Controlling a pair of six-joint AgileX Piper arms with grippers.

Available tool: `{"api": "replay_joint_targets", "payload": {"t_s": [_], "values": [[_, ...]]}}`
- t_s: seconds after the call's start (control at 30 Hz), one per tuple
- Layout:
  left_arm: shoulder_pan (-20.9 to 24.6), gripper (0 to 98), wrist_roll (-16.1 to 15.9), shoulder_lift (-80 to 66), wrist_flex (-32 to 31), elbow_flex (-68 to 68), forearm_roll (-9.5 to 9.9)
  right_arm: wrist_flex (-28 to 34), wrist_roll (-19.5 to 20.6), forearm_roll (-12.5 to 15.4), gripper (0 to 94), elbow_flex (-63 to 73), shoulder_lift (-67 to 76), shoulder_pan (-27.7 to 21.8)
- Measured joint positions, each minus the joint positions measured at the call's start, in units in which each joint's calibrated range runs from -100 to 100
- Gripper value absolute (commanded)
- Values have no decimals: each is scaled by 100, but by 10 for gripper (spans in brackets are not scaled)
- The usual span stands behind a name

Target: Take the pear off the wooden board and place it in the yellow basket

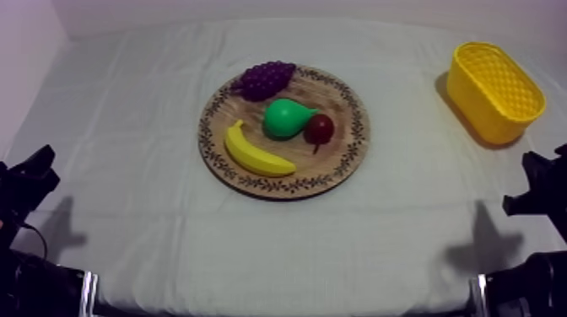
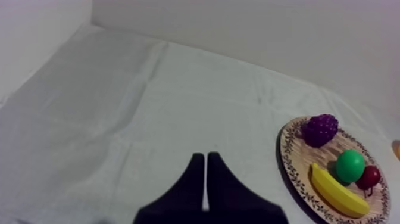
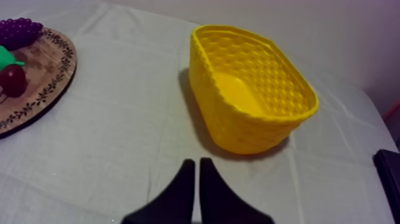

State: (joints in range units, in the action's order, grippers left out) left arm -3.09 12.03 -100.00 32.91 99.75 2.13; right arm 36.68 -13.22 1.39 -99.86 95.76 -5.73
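Observation:
The green pear (image 1: 285,118) lies in the middle of the round wooden board (image 1: 342,101), its stem end touching the small red fruit (image 1: 319,129). The yellow basket (image 1: 494,91) stands empty at the far right of the table. My left gripper (image 1: 32,171) rests low at the left edge, well away from the board. My right gripper (image 1: 540,181) rests low at the right edge, a short way in front of the basket. From the left wrist, the fingers (image 2: 205,176) lie together as a narrow wedge, shut on nothing, with the pear (image 2: 350,165) far off. The right fingers (image 3: 196,182) are likewise shut, before the basket (image 3: 250,89).
On the board also lie a bunch of purple grapes (image 1: 264,78) at its far edge and a banana (image 1: 253,152) at its near left. Bare grey-white cloth stretches between the board and the basket and along the front of the table.

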Motion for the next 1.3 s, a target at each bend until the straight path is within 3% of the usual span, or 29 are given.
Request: {"api": "replay_joint_targets", "payload": {"t_s": [0.2, 0.43, 0.6, 0.8, 1.03, 1.3], "values": [[0, 1, 0, 0, 0, 0, 0, 0, 36, 0, 6, 0, 0, 8], [0, 1, 0, 0, 0, 0, 0, 0, 638, 5, 5, 0, 0, 40], [0, 1, 0, 0, 0, 0, 0, 19, 752, 5, 5, 0, 0, 51], [0, 1, 0, 0, 0, 0, 0, 19, 317, 32, 5, 0, 0, 51], [0, 1, 0, 0, 0, 0, 0, 38, -343, 476, 5, 365, -348, -87], [0, 1, 0, 0, 0, 0, 0, 616, -589, 937, 16, 2150, -1927, -287]]}}
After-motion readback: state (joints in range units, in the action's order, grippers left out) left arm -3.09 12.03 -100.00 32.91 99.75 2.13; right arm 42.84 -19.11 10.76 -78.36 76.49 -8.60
